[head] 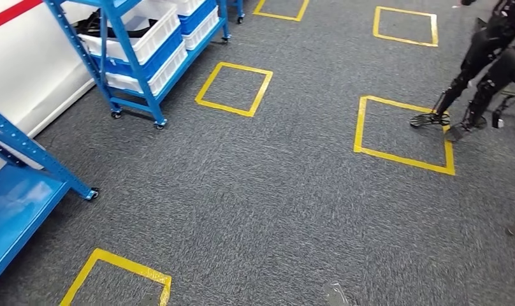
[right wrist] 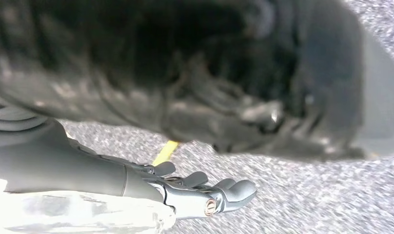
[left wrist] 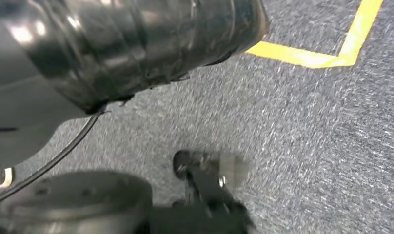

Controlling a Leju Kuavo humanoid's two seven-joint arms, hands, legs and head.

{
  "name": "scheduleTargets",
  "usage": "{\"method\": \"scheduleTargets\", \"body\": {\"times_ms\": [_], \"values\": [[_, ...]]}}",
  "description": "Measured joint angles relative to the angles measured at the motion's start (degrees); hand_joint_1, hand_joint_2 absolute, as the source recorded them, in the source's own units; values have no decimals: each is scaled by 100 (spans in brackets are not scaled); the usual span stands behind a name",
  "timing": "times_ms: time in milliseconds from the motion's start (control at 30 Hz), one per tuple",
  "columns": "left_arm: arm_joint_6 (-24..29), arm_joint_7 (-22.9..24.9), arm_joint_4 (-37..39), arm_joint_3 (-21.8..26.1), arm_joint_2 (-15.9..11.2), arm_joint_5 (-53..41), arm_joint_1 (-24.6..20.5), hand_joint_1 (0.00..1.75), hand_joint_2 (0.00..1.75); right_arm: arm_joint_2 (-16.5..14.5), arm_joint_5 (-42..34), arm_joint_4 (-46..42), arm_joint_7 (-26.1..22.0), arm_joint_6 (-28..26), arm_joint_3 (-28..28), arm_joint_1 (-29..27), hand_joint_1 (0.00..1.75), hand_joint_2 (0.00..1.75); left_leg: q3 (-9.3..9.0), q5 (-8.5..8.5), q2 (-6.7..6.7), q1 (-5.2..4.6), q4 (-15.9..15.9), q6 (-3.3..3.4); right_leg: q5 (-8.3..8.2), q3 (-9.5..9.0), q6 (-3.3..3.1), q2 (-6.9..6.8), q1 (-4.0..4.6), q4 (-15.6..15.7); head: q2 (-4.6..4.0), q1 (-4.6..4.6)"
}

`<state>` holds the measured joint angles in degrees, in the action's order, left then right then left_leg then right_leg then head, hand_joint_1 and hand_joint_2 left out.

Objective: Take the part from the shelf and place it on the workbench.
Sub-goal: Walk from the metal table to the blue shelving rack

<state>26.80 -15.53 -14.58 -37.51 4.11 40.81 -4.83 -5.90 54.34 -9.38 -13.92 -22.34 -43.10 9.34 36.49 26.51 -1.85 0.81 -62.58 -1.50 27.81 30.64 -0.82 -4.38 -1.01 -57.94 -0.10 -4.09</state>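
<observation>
Plainly, I am walking the grey carpet (head: pixel 255 204) with no part in hand. At eleven o'clock in my head view stands the blue shelf (head: pixel 137 57) with its white bins (head: pixel 150 35); which holds the part I cannot tell. My right hand (right wrist: pixel 195 192) hangs released, fingers loosely extended, holding nothing. My left hand's state I cannot tell. Another robot (head: pixel 478 70) stands at two o'clock; drifting wide could bring us together, and blurred wrist views suggest sway.
</observation>
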Motion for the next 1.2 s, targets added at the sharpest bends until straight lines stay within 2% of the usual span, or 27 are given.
{"method": "scheduleTargets", "body": {"times_ms": [67,133,167,233,300,333,367,400,433,467,500,533,600,633,667,733,800,833,867,900,933,967,1000,1067,1100,1167,1200], "values": [[-55,5,0,-1,9,-25,-19,0,0,26,-32,0,-3,-46,0,-14,0,0,-203,-98,-145,-19,404,63,61,-23,74,-107,25,-37,1,16],[-64,28,1,-2,12,-55,-32,0,0,42,-55,0,10,-65,-1,-36,0,0,-203,-70,-58,-33,425,166,92,-64,133,-207,39,-31,1,48],[-63,51,3,-4,8,-73,-36,0,0,51,-69,1,25,-69,-2,-47,0,0,-211,-70,1,-30,434,202,123,-80,167,-197,26,-47,0,59],[-62,103,6,-8,-6,-105,-75,0,0,66,-101,2,53,-75,-3,-75,0,0,-230,-85,115,-18,463,274,312,10,213,5,-3,-300,0,78],[-68,160,7,-15,-14,-144,-147,0,0,74,-129,2,64,-82,-8,-128,0,0,-233,-86,232,-17,471,323,647,339,219,279,-9,-966,1,103],[-75,205,7,-23,-14,-164,-182,0,0,74,-146,3,62,-84,-12,-161,0,0,-232,-83,305,-24,468,338,778,537,214,344,-6,-1331,1,110],[-82,263,7,-37,-14,-189,-205,0,0,74,-161,6,54,-84,-15,-188,0,0,-235,-80,384,-31,465,345,811,678,206,376,-3,-1562,1,110],[-88,335,7,-53,-14,-208,-219,0,0,74,-175,9,43,-82,-18,-204,0,0,-240,-75,465,-37,459,348,732,735,193,398,-2,-1599,1,110],[-90,401,7,-73,-14,-222,-225,0,0,74,-187,13,32,-79,-19,-209,0,0,-247,-71,547,-40,453,347,552,691,172,424,-2,-1417,1,110],[-90,455,7,-96,-14,-234,-227,0,0,75,-192,15,24,-75,-20,-203,0,0,-255,-67,624,-41,447,343,316,565,147,483,-3,-1073,1,110],[-90,491,7,-117,-10,-239,-228,0,0,79,-192,15,20,-69,-22,-193,0,0,-256,-62,690,-43,439,334,130,422,119,618,-5,-705,1,112],[-89,508,7,-136,-8,-243,-232,0,0,84,-191,15,20,-61,-23,-182,0,0,-247,-59,759,-45,428,317,5,305,101,735,-6,-405,1,110],[-88,519,7,-157,-2,-244,-232,0,0,93,-172,16,20,-47,-24,-156,0,0,-222,-67,872,-31,426,259,-38,212,83,862,9,-167,1,112],[-85,520,7,-160,-3,-241,-227,0,0,92,-153,16,19,-41,-24,-139,0,0,-213,-79,934,-26,438,217,-48,192,74,802,15,-143,1,113],[-79,520,7,-162,-5,-236,-217,0,0,87,-132,16,20,-36,-25,-120,0,0,-204,-79,939,-17,441,183,-62,169,49,734,8,-118,1,113],[-59,528,7,-163,-9,-213,-212,0,0,80,-93,16,21,-26,-26,-90,0,0,-110,47,698,-32,259,113,-91,114,-20,597,-16,-52,0,84],[-48,546,7,-164,-11,-185,-227,0,0,78,-71,15,21,-20,-26,-77,0,0,188,370,365,-28,-350,52,-89,91,-77,444,-9,-24,0,45],[-49,554,7,-164,-11,-175,-231,0,0,78,-65,15,21,-19,-26,-74,0,0,378,526,301,-16,-723,24,-78,88,-96,358,-1,-26,1,35],[-49,560,7,-164,-11,-172,-226,0,0,77,-59,15,21,-19,-26,-71,0,0,521,607,276,-8,-1001,2,-67,85,-101,277,5,-30,1,35],[-49,562,7,-164,-11,-170,-215,0,0,76,-52,15,21,-20,-26,-67,0,0,578,590,260,-3,-1108,-15,-54,79,-99,200,7,-35,1,34],[-49,564,7,-164,-12,-169,-204,0,0,75,-44,15,21,-21,-26,-61,0,0,512,463,231,-2,-978,-23,-37,70,-91,128,6,-44,1,34],[-48,566,7,-164,-13,-169,-198,0,0,74,-36,15,21,-21,-26,-53,0,0,343,270,160,-2,-656,-20,-16,54,-77,61,5,-56,1,33],[-49,565,7,-164,-14,-170,-201,0,0,73,-29,15,21,-21,-26,-47,0,0,138,104,19,-13,-261,-8,11,36,-57,-3,12,-70,0,33],[-48,564,7,-164,-14,-171,-221,0,0,72,-21,15,21,-22,-26,-34,0,0,-157,-69,-185,-54,301,75,68,3,-2,-117,46,-102,1,43],[-49,564,7,-164,-14,-171,-225,0,0,72,-18,15,21,-23,-26,-27,0,0,-196,-63,-215,-74,388,121,86,-12,22,-169,65,-105,1,55],[-46,564,7,-164,-20,-170,-209,0,0,72,-17,15,23,-23,-26,-1,0,0,-201,-74,-95,-76,416,205,109,-44,74,-246,77,-92,1,75],[-46,565,7,-165,-23,-169,-199,0,0,73,-15,15,23,-23,-26,13,0,0,-211,-88,-36,-63,443,238,146,-43,105,-179,66,-120,1,80]]}}
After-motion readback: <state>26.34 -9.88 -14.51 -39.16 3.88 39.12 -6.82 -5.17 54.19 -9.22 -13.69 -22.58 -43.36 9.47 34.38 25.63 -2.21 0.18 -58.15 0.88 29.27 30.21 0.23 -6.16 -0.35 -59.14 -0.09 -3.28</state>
